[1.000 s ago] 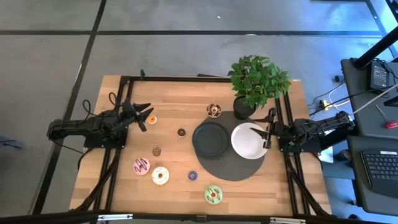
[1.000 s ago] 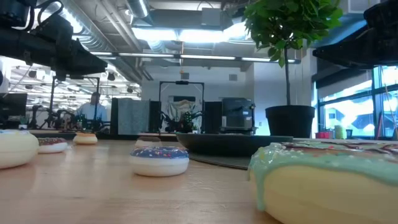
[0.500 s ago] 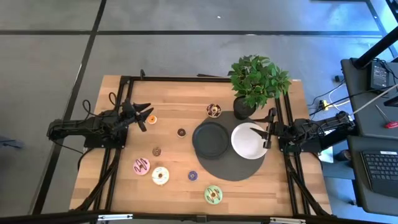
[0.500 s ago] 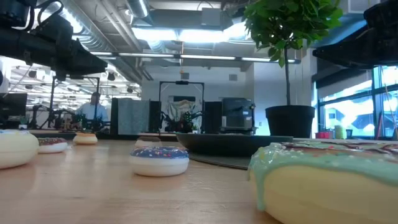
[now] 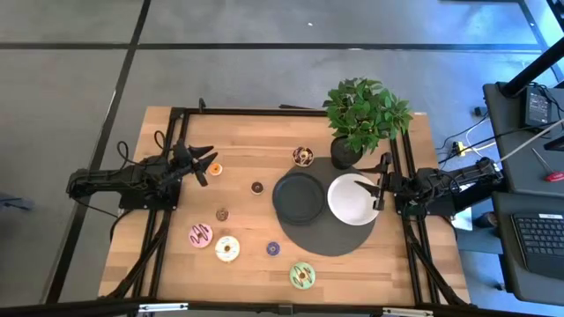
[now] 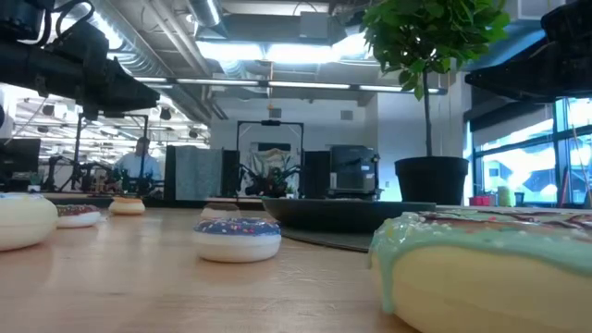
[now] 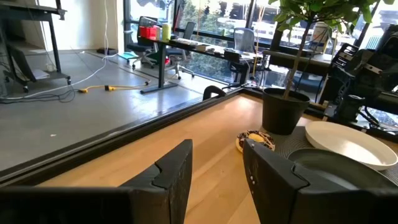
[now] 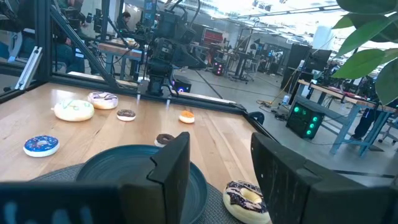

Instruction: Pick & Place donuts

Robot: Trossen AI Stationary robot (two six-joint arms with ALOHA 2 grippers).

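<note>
Low view puts the green donut [image 6: 481,268] hard against the lens at the lower right, with the blue donut [image 6: 237,238] a little farther back at centre and the cream donut [image 6: 26,220] at the left edge. Beyond them lie two tiny donuts, the orange donut [image 6: 78,214], the dark rim of the black plate [image 6: 347,211] and the plant pot [image 6: 431,179].

From above, the spread is plain: eight donuts sit loose on the wooden table [image 5: 247,132], none on a plate. Green lies at the bottom centre of the frame, blue just above it, cream and pink to their left. Higher up come a tiny brown donut [image 5: 222,214], a tiny dark donut [image 5: 257,187] and the chocolate donut [image 5: 304,157] beside the plant. The orange donut [image 5: 215,168] sits just beside the left gripper [image 5: 203,165] at the frame's left.

That gripper's fingers stand apart and hold nothing. The right gripper [image 5: 381,183] rests at the right of the frame over the edge of the white plate [image 5: 349,201], its fingers apart too — empty in its own wrist view.

Both plates lie bare on the round grey mat [image 5: 330,238]. So I judge the task hardly begun: no donut is lifted or placed, and all eight are left to move. The orange one looks the likeliest first pick.
</note>
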